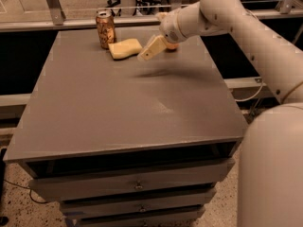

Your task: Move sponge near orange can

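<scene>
Grey table, drawers below its front edge. Orange can stands upright at 11 o'clock from table centre, near the far edge. Sponge lies flat on the table at the can's 4 o'clock, just beside it; contact cannot be told. Gripper hangs at the sponge's 4 o'clock, just beside it, angled down toward 8 o'clock, above the surface with its shadow below. It holds nothing; it is fully open. A small orange fruit shows partly behind the gripper's wrist. Arm enters from 3 o'clock.
</scene>
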Robot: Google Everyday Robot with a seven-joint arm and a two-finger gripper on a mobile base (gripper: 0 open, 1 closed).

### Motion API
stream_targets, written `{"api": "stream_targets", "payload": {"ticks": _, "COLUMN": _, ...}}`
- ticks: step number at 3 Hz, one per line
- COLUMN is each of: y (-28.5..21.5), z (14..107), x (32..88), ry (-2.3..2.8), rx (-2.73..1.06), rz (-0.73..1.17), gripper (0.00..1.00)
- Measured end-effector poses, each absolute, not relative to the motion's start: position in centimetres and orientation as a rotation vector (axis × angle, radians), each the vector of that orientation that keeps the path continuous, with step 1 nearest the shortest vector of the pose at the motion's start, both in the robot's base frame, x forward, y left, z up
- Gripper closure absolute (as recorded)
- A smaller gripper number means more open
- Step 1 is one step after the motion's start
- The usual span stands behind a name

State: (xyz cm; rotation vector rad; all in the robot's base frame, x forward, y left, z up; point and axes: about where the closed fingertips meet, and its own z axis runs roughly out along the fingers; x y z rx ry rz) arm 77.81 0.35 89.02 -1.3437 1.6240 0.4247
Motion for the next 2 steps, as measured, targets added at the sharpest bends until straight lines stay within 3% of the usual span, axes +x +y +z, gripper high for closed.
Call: {"api": "stream_targets", "payload": {"ticks": 2, "y": -7.9, "z": 93.8, "x": 70.1, "ry": 1.548, "rx": -1.071, "rz": 0.462, "gripper": 0.0}}
